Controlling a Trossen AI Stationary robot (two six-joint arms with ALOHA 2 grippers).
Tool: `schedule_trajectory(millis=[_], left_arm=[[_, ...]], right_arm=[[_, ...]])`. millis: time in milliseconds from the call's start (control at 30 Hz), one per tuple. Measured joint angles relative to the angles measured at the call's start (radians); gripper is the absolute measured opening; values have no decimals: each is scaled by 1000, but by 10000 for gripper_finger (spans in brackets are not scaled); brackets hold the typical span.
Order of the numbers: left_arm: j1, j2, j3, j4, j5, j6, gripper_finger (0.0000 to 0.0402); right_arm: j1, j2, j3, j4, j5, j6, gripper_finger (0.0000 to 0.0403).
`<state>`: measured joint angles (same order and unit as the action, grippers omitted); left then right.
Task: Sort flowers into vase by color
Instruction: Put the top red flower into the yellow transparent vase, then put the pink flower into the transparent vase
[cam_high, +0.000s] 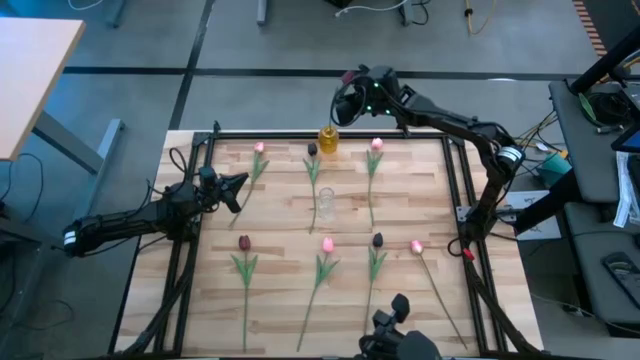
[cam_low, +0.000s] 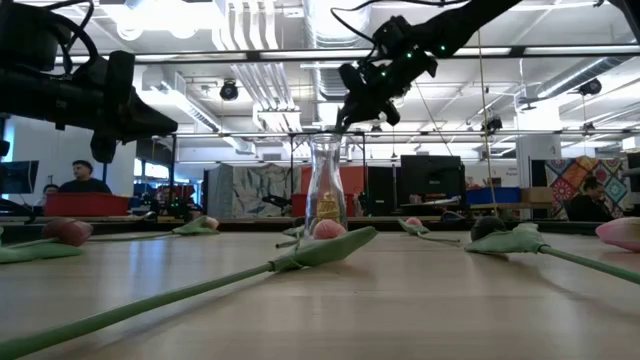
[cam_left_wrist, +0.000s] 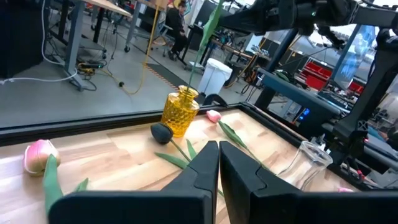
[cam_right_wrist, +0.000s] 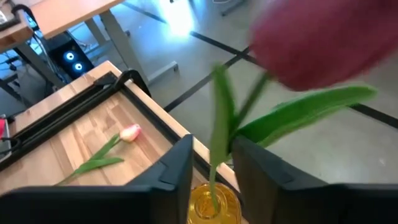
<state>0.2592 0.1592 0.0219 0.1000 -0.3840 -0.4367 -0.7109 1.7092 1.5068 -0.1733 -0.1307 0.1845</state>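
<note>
**Maroon tulip upright over the yellow vase**

Seven tulips lie flat on the wooden table (cam_high: 290, 215), and an eighth is in the air. Four of the seven are pink — far left (cam_high: 259, 148), far right (cam_high: 376, 144), near middle (cam_high: 327, 244), near right (cam_high: 416, 246) — one is maroon, near left, and two are black: far middle (cam_high: 312, 150) and near middle-right (cam_high: 377, 240). Six lie with stems running far-to-near, heads toward the far edge; the near-right pink one slants, its stem trailing toward the near right corner.

There are two vases: a yellow vase (cam_high: 328, 140) of dimpled, bulbous glass at the far edge, and a clear glass vase (cam_high: 325, 203) with a narrow neck at mid-table.

The right gripper (cam_right_wrist: 211, 163) hangs above the yellow vase, its fingers parted around the thin green stem of the upright maroon tulip (cam_right_wrist: 317, 40). That stem stands nearly vertical — the lower end is inside the vase mouth, with the leaf and dark head above the fingers.

The left gripper (cam_left_wrist: 219, 163) waits at the table's left edge, its dark wedge-shaped fingers almost together and holding nothing.
</note>
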Motion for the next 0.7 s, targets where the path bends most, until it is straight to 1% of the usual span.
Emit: schedule_trajectory(millis=[167,300,500,600,700], left_arm=[[0,13,0,33,0,8,0],[0,33,0,33,-1,0,0],[0,66,0,33,0,-18,0],[0,86,13,32,0,-18,0],[0,112,37,34,0,-11,0]], right_arm=[[0,0,26,-77,-7,-4,156],[2,0,27,-111,-8,-2,165],[17,-19,27,-170,-20,-3,157],[24,-45,27,-200,-31,-12,144],[31,-76,27,-225,-31,-32,122]])
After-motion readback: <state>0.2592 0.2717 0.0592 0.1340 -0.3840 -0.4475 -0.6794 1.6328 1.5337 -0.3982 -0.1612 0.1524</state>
